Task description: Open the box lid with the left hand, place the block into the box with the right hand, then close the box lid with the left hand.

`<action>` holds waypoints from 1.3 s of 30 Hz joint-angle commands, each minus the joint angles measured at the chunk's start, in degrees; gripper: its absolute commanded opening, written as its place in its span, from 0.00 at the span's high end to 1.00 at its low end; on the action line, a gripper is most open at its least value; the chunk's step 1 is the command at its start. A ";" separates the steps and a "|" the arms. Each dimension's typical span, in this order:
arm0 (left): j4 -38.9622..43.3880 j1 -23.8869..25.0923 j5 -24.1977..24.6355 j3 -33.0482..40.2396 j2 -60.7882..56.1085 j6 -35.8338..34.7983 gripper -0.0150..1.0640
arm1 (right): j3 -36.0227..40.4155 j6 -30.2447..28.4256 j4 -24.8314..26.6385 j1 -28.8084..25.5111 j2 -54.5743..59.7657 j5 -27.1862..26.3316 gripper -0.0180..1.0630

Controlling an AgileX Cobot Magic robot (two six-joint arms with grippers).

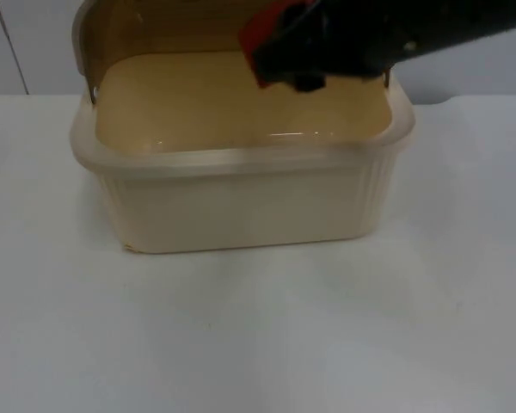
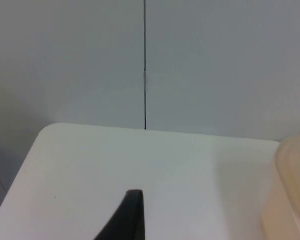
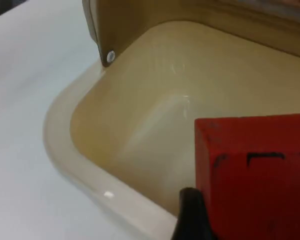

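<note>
box sits at the table's back edge, its lid swung up so the inside is reachable. right gripper hangs over the open cavity clamping the red block, likely ready to let go. left gripper waits beside the box above the table; whether it is wide or narrow, i cannot tell.

A cream ribbed plastic box with a tan-brown inner lid sits on the white bench; the bright red cube-shaped block (faint black markings on one face) contrasts with the black right pincer.
</note>
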 commanded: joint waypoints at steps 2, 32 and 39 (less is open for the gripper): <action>0.39 0.14 -0.58 0.32 -0.01 -0.49 0.02 | -0.22 -0.44 -0.68 0.21 3.95 -6.70 0.99; 0.39 0.14 -0.73 0.32 -0.01 -0.49 0.02 | -13.05 -20.77 19.41 -0.43 18.05 -9.06 0.37; 0.50 0.14 -0.73 0.32 -0.01 -0.49 0.02 | -13.08 -20.77 19.41 -0.43 17.73 -7.67 0.02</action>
